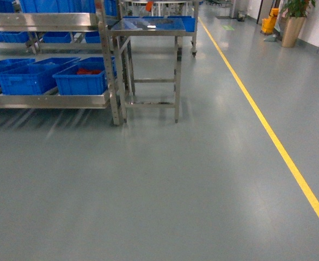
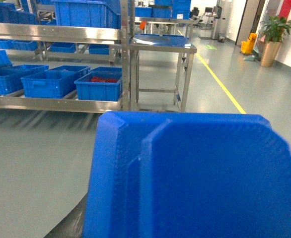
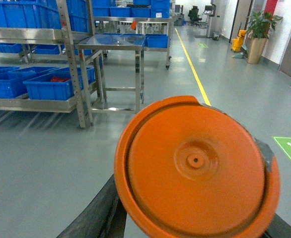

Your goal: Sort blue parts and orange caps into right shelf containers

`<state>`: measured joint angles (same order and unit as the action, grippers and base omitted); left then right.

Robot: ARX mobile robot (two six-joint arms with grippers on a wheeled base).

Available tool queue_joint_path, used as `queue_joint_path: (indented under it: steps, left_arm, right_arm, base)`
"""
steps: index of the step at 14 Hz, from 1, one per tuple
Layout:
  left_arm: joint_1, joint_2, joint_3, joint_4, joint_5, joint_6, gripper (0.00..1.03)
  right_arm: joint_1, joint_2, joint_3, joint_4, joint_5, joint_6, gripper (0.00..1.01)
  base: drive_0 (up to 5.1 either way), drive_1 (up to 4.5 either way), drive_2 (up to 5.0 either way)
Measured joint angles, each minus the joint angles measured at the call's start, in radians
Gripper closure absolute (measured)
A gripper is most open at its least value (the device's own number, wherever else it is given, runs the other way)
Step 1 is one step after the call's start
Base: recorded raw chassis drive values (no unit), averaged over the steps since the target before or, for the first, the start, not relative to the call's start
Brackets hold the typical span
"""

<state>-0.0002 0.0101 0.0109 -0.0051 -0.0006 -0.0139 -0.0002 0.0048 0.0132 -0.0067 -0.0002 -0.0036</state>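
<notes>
A blue part [image 2: 195,173] fills the lower half of the left wrist view, held close to the camera by my left gripper [image 2: 185,228]. Only one dark finger [image 2: 72,224] shows, at its lower left. In the right wrist view my right gripper [image 3: 195,223] is shut on a round orange cap [image 3: 195,166], flat face to the camera, with dark fingers [image 3: 93,213] at its sides. Neither gripper appears in the head view. The steel shelf [image 1: 45,100] stands at the far left, with blue containers [image 1: 83,81] on its lowest level.
A small bare steel table [image 1: 148,32] stands right beside the shelf's end post. The nearest bin holds red crinkled stuff [image 1: 89,71]. A yellow floor line [image 1: 268,130] runs along the right. Grey floor lies between me and the shelf. A potted plant [image 1: 293,22] stands far right.
</notes>
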Motion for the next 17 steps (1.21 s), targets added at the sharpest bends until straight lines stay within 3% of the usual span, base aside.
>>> queue_joint_path:
  steps: [17]
  left_arm:
    - [0.0, 0.0, 0.0, 0.003, 0.001, 0.0, 0.6]
  right_arm:
    - [0.0, 0.0, 0.0, 0.001, 0.0, 0.0, 0.57]
  base:
    - [0.0, 4.35, -4.3]
